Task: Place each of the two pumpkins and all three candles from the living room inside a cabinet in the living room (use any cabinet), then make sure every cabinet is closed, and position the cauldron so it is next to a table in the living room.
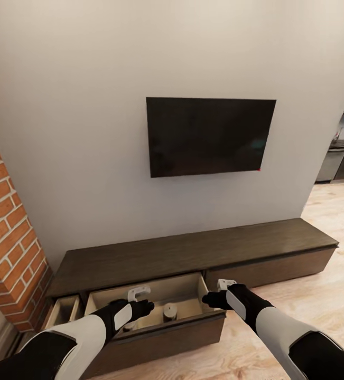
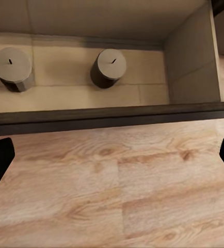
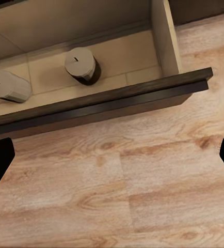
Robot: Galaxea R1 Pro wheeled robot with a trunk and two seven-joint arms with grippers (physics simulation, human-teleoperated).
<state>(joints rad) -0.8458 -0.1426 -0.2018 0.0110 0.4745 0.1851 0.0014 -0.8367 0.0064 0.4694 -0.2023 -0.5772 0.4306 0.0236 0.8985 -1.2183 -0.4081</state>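
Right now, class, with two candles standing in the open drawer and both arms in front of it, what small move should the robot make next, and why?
Probably back away to fetch the third candle. The drawer holds two candles, and both grippers, left and right, look open and empty over the floor, so closing the drawer now seems premature.

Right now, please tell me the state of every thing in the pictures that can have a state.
Middle drawer of the cabinet: pulled open.
Small left drawer: also open.
Right cabinet front: closed.
Two candles: upright inside the open drawer, unlit.
TV: screen dark.
Left gripper: open, empty.
Right gripper: open, empty.
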